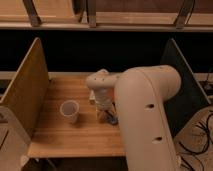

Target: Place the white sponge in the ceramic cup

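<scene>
Wooden table (55, 140), pale tapered ceramic cup (69, 111), claw (104, 116) nearby

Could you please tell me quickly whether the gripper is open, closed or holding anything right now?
Gripper: low over the table, right of the ceramic cup; open, closed or holding cannot be told.

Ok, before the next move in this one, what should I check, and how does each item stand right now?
1. Upright cup, mouth open: ok.
2. Standing cup well in from the table edge: ok.
3. Low gripper, just right of the cup and apart from it: ok.
4. Bare wood between gripper and cup: ok.
5. Visible sponge: cannot tell, the arm hides that spot.
6. Held sponge: cannot tell.
</scene>
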`<state>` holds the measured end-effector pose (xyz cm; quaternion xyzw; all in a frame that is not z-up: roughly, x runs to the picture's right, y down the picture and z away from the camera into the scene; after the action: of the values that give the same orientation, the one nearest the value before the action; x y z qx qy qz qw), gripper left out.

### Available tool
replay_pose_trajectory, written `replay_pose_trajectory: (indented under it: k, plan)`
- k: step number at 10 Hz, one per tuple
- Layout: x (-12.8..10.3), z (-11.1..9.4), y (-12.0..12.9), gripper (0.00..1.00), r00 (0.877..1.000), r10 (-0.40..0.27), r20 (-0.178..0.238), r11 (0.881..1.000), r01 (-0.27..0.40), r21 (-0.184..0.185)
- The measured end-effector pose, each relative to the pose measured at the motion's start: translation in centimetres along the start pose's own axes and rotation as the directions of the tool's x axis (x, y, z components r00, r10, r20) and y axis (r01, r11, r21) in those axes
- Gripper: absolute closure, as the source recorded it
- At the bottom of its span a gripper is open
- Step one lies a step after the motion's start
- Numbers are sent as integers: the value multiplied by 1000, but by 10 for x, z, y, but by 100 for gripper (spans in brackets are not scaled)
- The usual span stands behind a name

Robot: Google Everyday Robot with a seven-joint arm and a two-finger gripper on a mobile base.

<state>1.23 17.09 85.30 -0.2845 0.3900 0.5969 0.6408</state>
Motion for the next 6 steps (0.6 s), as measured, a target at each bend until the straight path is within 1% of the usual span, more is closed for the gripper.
replay_pose_trajectory:
  k: [2,6]
  plan:
    - [0,2,-1,35,1000,3,-3,1000,-3,-1]
    - [5,18,6,35,999,-3,-35,1000,2,-31]
